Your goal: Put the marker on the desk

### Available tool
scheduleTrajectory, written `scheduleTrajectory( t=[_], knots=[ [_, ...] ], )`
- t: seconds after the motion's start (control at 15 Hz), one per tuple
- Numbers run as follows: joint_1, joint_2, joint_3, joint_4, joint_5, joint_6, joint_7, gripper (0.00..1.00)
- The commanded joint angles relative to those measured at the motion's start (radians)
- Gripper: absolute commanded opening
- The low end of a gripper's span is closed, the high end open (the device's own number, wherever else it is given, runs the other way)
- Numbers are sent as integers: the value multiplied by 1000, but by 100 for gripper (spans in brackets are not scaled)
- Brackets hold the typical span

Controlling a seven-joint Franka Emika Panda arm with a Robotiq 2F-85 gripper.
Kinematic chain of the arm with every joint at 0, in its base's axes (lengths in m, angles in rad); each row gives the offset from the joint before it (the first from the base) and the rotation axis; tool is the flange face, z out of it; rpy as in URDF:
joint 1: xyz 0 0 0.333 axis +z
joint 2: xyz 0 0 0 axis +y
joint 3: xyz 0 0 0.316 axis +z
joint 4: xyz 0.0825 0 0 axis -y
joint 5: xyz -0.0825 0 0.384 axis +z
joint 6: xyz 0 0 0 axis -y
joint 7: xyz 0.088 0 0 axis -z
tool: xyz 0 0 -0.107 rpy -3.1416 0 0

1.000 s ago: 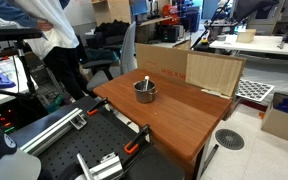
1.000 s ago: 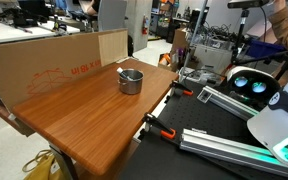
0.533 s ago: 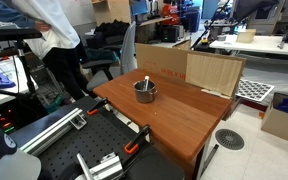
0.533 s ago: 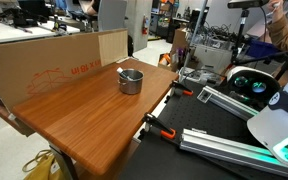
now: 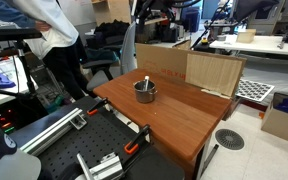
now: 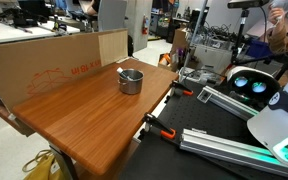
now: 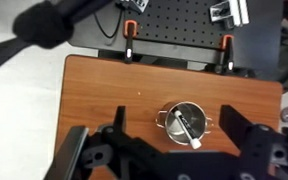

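The marker [image 7: 186,127] is a dark stick with a white end. It leans inside the small metal cup [image 7: 168,131], and its white tip pokes above the rim in an exterior view [image 5: 146,80]. The cup stands on the reddish-brown desk [image 7: 99,100], near the cardboard side, in both exterior views [image 5: 145,93] [image 6: 131,82]. My gripper [image 7: 177,120] is open and empty, high above the cup, with a finger on either side of it in the wrist view. A dark part of my arm [image 5: 156,10] shows at the top edge of an exterior view.
Cardboard panels [image 5: 214,70] [image 6: 44,62] stand along the desk's far edge. Orange-handled clamps [image 7: 130,30] [image 5: 132,146] grip the edge of a black perforated board [image 7: 179,20] beside the desk. A person [image 5: 54,35] stands by an office chair [image 5: 104,50].
A dark part of my arm has come into view at the top of an exterior view. The cup and the marker have not moved.
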Motion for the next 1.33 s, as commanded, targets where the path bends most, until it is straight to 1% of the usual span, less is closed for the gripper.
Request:
scheduleTrajectory(
  t=[0.0, 0.73, 1.27],
  knots=[
    [4, 60, 29, 9, -39, 48, 15, 100],
    [40, 233, 90, 22, -133, 148, 97, 100],
    [78, 379, 123, 103, -204, 108, 96, 100]
  ],
)
